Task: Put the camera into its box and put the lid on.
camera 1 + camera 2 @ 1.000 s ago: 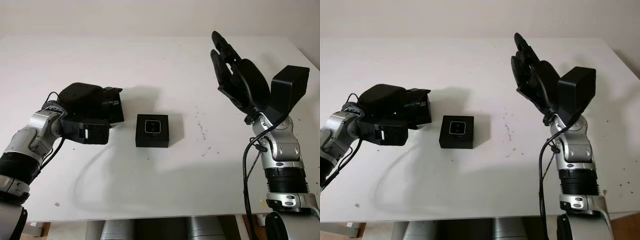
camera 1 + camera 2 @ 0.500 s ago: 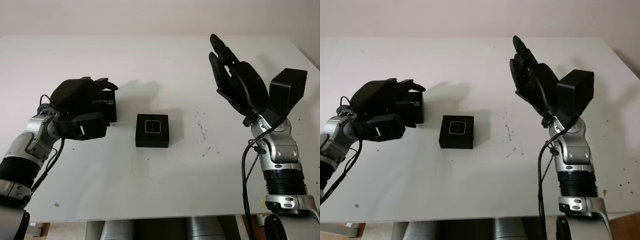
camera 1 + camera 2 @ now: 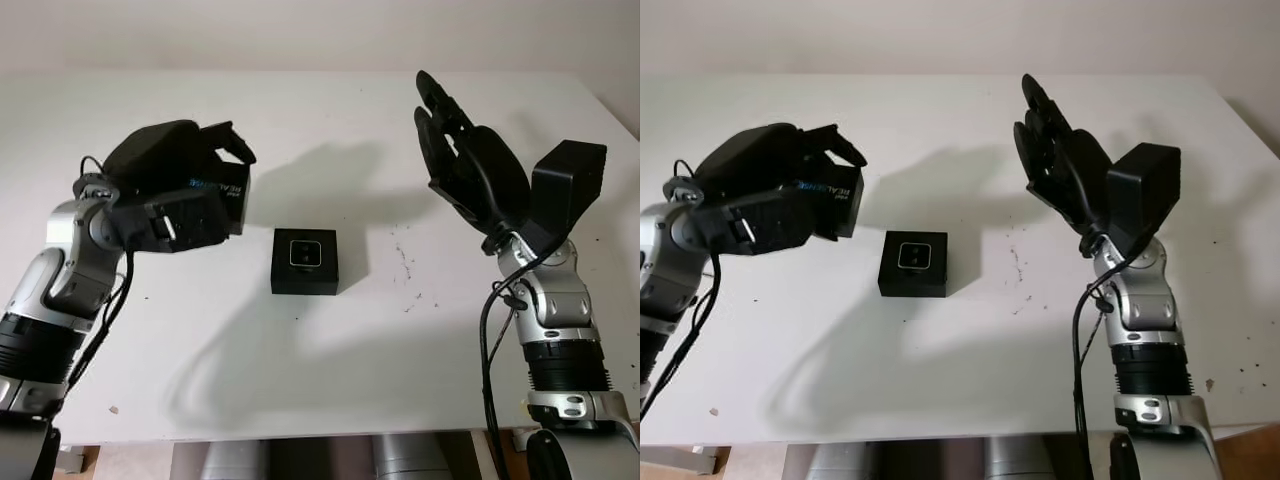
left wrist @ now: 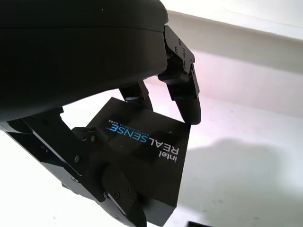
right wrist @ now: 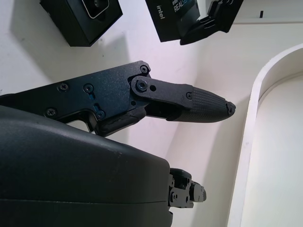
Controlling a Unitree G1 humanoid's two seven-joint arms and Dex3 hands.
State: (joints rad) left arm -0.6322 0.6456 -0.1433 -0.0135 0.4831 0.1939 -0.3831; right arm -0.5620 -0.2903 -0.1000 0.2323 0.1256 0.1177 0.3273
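The camera is seen seated face-up in the open black box, which stands near the middle of the white table; only a small pale square front with a dark lens can be made out, the rest being sunk in the box. The lid, a matte black rectangular piece printed with "intel REALSENSE" in white and blue, is held off the table, up and to the left of the box and apart from it. It is clasped by the left hand, whose black jointed fingers are curled over its edges; part of the lid is hidden behind the hand's shell. The right hand is raised above the table's right side, open and holding nothing.
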